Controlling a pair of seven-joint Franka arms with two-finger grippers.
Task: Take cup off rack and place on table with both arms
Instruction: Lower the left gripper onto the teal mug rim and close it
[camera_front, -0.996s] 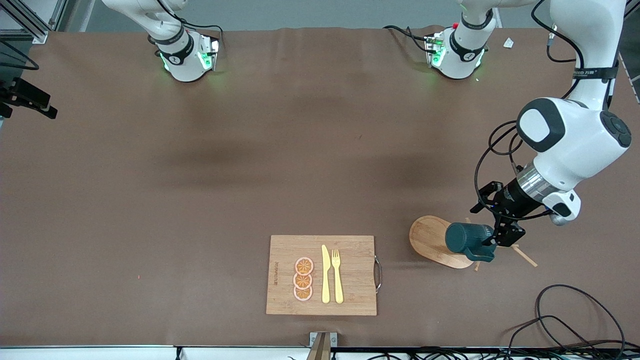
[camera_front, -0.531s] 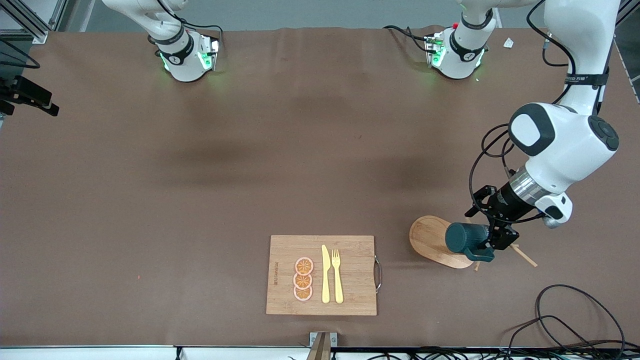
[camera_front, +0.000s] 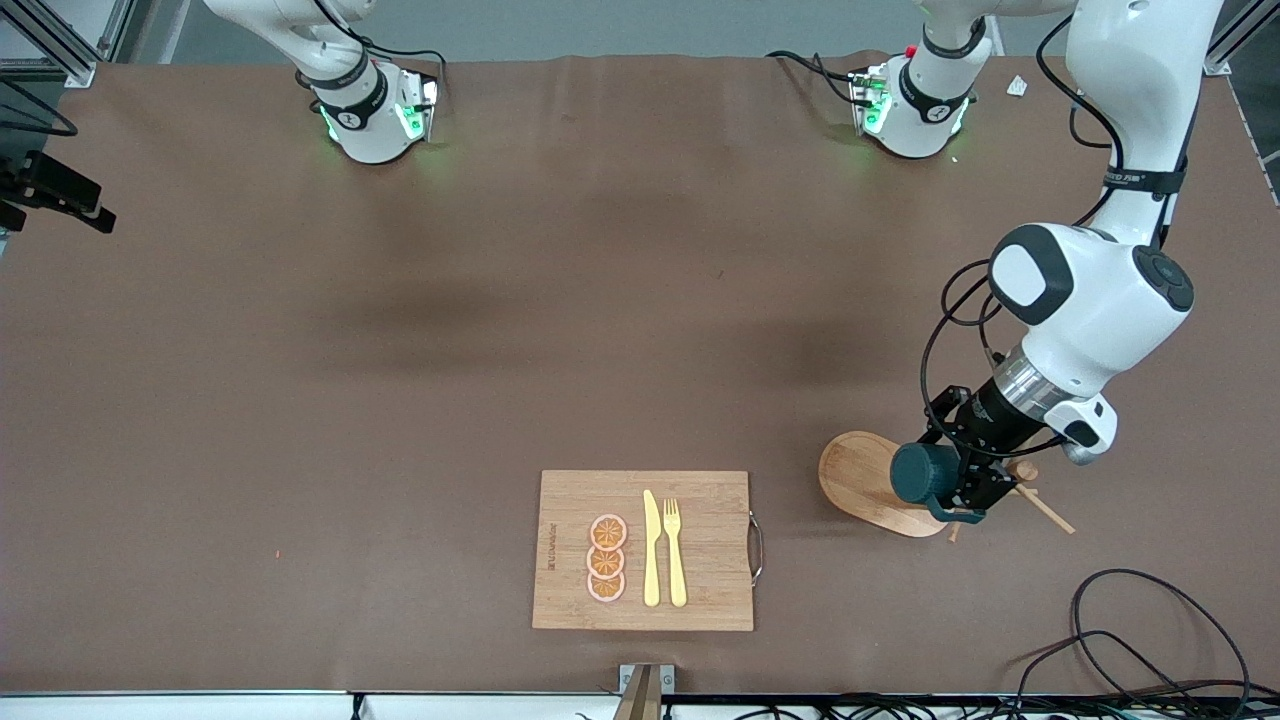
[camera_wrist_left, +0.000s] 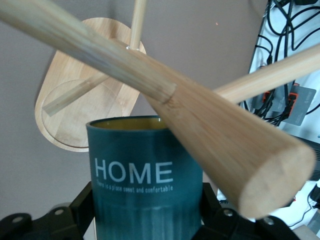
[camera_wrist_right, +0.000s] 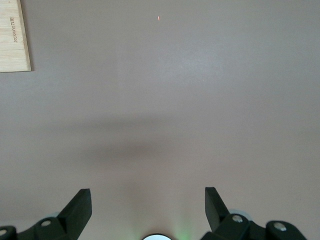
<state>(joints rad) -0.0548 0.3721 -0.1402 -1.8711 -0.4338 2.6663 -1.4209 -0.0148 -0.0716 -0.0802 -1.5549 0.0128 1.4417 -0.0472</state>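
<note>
The dark teal cup (camera_front: 918, 472) hangs on the wooden rack (camera_front: 860, 475), over its oval base, toward the left arm's end of the table. My left gripper (camera_front: 958, 483) is open, with one finger on each side of the cup's body. In the left wrist view the cup (camera_wrist_left: 135, 150), marked HOME, fills the gap between my left gripper's (camera_wrist_left: 146, 210) fingers, and the rack's post and pegs (camera_wrist_left: 200, 120) cross close in front. My right gripper (camera_wrist_right: 147, 205) is open and empty above the bare brown table (camera_wrist_right: 160, 100); its fingers show at the far left edge of the front view.
A bamboo cutting board (camera_front: 715, 520) with a yellow knife, a fork and three orange slices lies near the table's front edge, toward the middle. Its corner shows in the right wrist view (camera_wrist_right: 12, 35). Black cables (camera_front: 1150, 640) lie at the front corner by the left arm's end.
My left arm has moved in toward the cup, and its fingers now flank the cup's body. The cup and the rack have stayed in place. The right arm waits.
</note>
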